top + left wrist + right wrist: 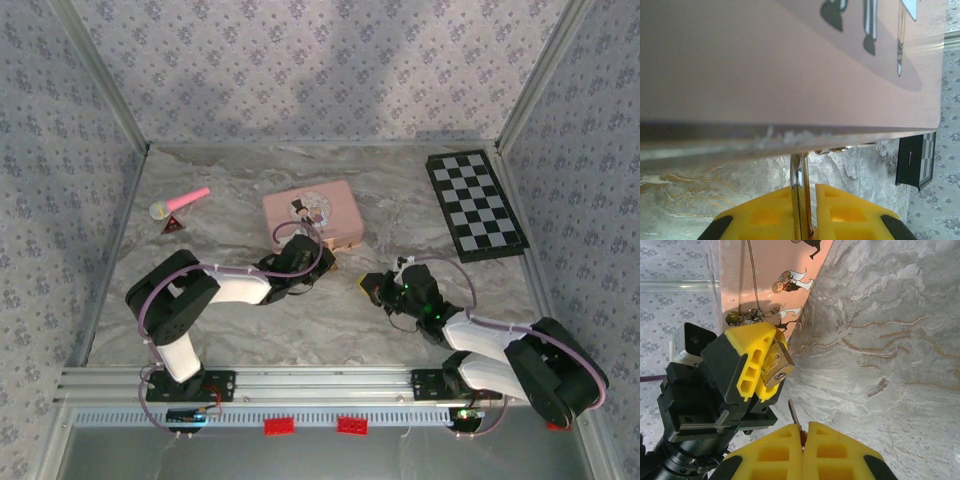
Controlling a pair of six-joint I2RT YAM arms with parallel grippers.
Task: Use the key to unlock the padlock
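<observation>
Gripping padlock [778, 368] in left tool [803, 202] | right tool [803, 436] clamped on key [793, 413] | key near padlock

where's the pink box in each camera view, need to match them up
Top external: box at mid-table, just beyond the left gripper.
Left wrist: box across the upper half, very close.
Right wrist: box at the top, left of centre, tilted.
Shared landmark: the left gripper's yellow fingers, shut on the padlock at the box's near edge.
</observation>
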